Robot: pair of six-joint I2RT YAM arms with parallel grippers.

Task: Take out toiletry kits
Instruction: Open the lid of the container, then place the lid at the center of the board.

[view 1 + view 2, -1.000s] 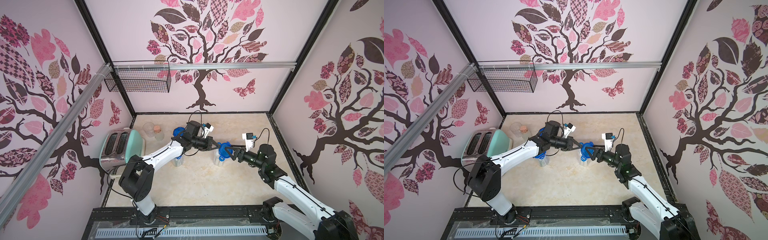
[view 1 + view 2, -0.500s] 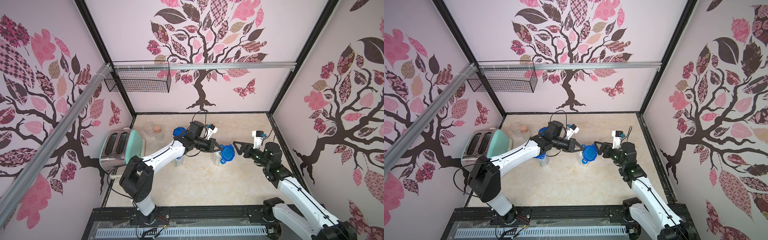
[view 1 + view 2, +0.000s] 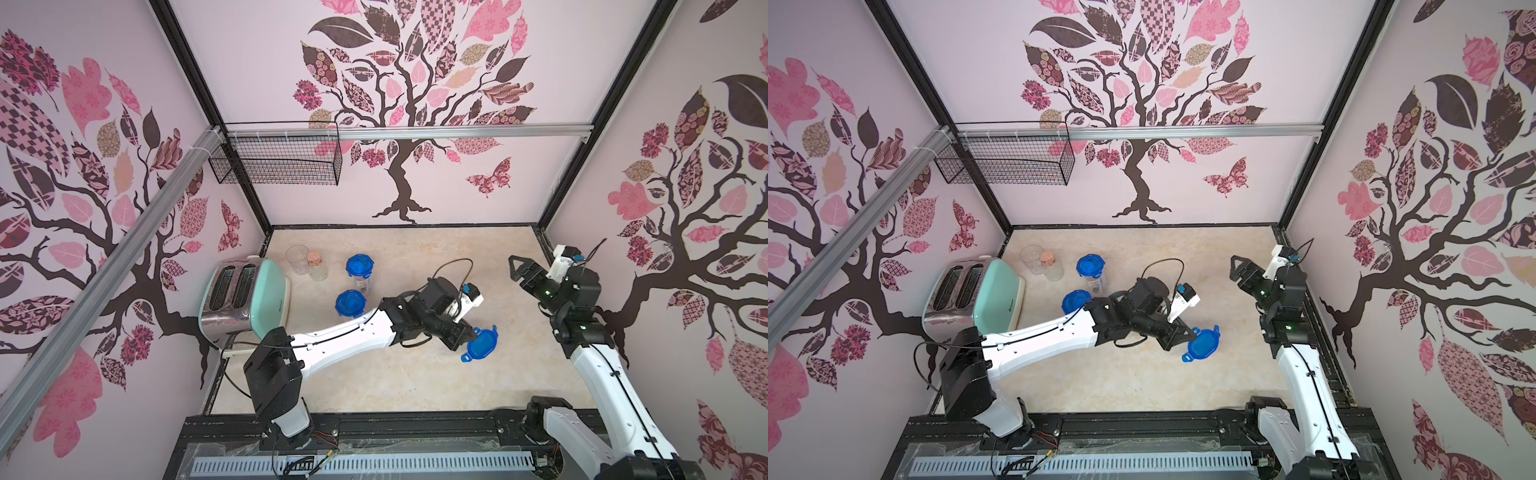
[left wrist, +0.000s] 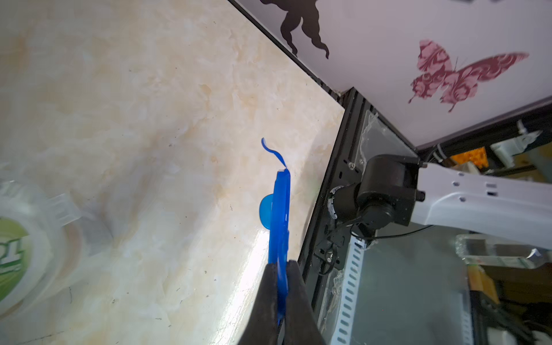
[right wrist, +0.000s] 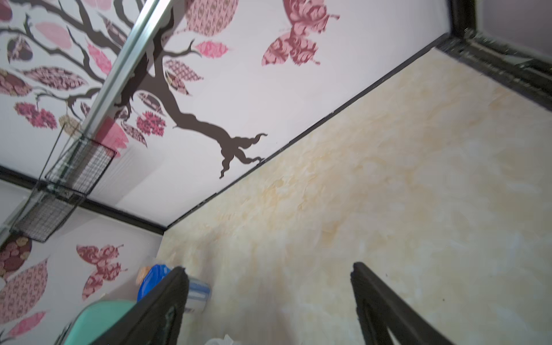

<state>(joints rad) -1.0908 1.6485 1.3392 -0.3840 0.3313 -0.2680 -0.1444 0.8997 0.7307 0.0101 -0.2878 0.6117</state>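
Items: left tool pinching blue lid above bench; right tool spread wide, empty, one o'clock from lid.

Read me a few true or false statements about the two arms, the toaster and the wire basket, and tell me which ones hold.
1. The left end effector is pinching a blue lid. True.
2. The right end effector grips a canister. False: its jaws stand open and hold nothing.
3. The wire basket hangs up on the wall, off the table. True.
4. The toaster lies on its side. False: it stands upright with its slots facing up.
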